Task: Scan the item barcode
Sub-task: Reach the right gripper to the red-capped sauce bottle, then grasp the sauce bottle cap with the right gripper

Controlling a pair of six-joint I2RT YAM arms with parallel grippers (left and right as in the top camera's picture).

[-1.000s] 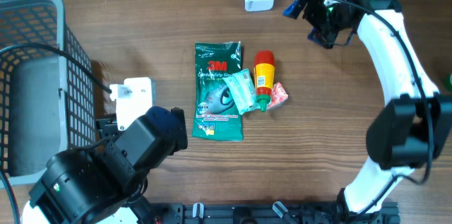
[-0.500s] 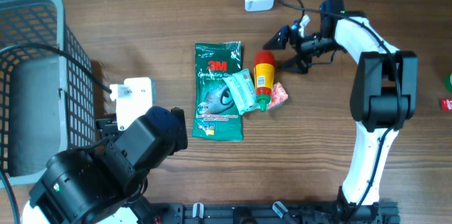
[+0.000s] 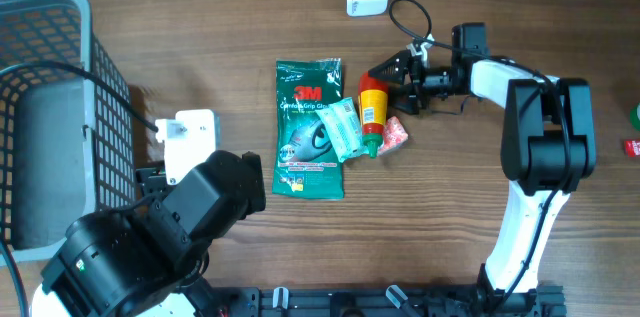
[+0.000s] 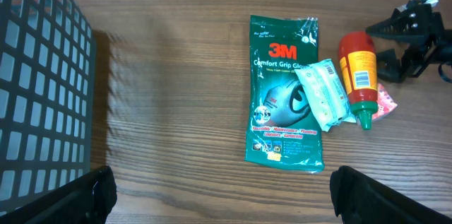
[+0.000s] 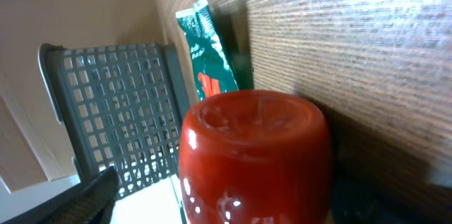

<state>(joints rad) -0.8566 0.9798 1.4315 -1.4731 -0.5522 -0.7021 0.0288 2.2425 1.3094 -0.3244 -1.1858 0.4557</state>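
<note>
Our right gripper (image 3: 390, 87) holds its jaws spread at the red base of the sauce bottle (image 3: 372, 109), which lies right of centre in the overhead frame, barcode (image 4: 361, 77) up. Closing off-centre, we could roll it away or cover the barcode. Our left gripper (image 4: 226, 192) gapes empty at lower left

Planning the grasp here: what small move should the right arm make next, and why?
Probably ease the right gripper forward over the red bottle and close. Its jaws stand open right at the bottle's red base, which fills the right wrist view, and nothing is held yet.
</note>
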